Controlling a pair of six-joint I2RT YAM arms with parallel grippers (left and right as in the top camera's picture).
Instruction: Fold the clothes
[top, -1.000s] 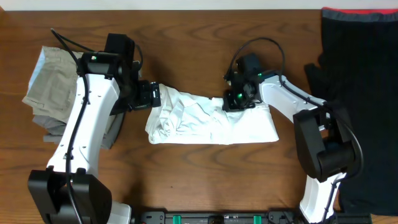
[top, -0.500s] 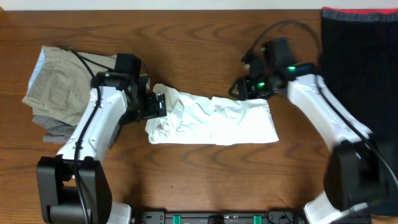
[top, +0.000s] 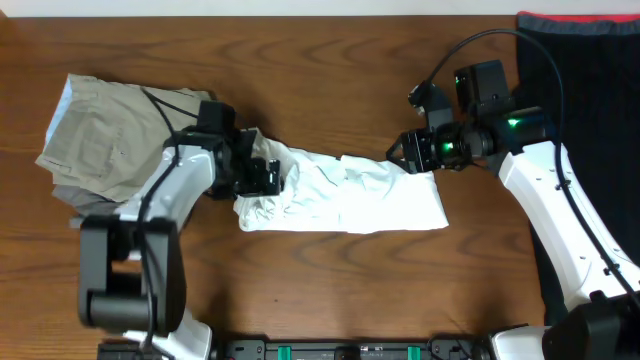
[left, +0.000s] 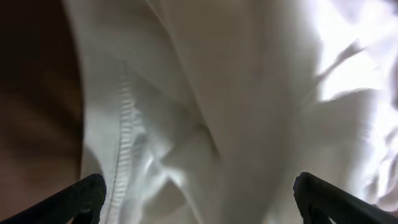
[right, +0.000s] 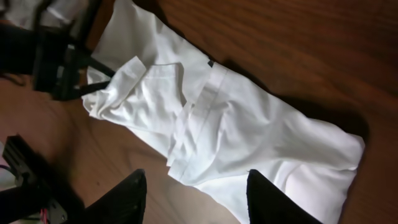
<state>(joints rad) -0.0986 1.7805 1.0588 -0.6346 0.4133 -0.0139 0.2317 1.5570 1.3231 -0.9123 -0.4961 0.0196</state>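
Left wrist view: my left pincer (left: 198, 199) stands apart, its fingers spread over the left end of the white T-shirt (left: 236, 87). My right pincer (right: 196, 202) is apart too, empty, raised near the shirt's right end. The shirt lies rumpled on the wooden counter (top: 330, 270).

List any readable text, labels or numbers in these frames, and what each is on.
No text can be read anywhere.
Shirt: small dark tag at a fold, too small to read.
Trousers: no print visible.
Black garment: no print visible.
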